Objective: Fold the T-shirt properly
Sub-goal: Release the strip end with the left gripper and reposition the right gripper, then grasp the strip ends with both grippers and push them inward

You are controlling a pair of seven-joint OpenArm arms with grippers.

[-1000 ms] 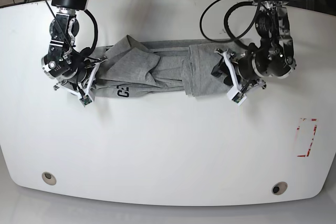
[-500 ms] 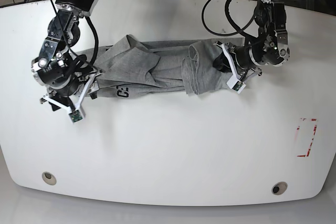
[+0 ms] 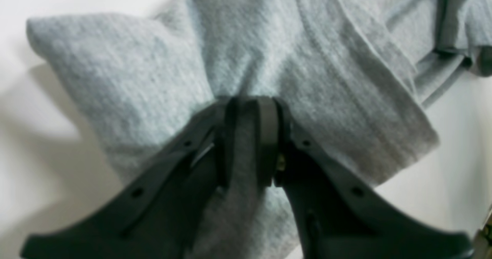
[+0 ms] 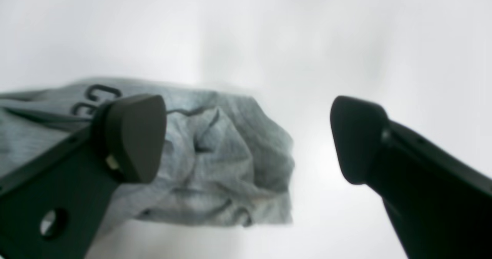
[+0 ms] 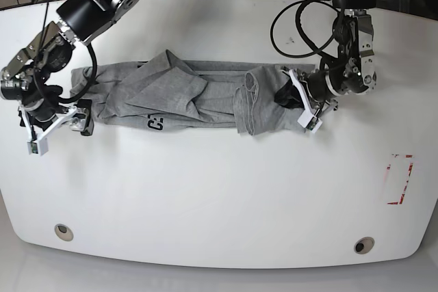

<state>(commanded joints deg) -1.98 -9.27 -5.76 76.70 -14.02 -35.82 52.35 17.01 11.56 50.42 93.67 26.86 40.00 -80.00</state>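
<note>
The grey T-shirt (image 5: 185, 97) lies bunched in a long strip across the far middle of the white table (image 5: 219, 189), with part of its black lettering showing on its front edge. My left gripper (image 5: 286, 95) is shut on the shirt's right end; the left wrist view shows the jaws pinching a fold of grey cloth (image 3: 250, 59). My right gripper (image 5: 79, 115) is open and empty by the shirt's left end. In the right wrist view the crumpled cloth end (image 4: 215, 155) lies just past the left fingertip (image 4: 134, 136), apart from the right one.
A red-outlined rectangle (image 5: 400, 179) is marked on the table at the right. Two round holes (image 5: 63, 231) sit near the front edge. Cables hang behind the far edge.
My right gripper has let go of the shirt's left end and swung out to the left. The shirt has stretched leftward. My left gripper stays shut on the right end.
</note>
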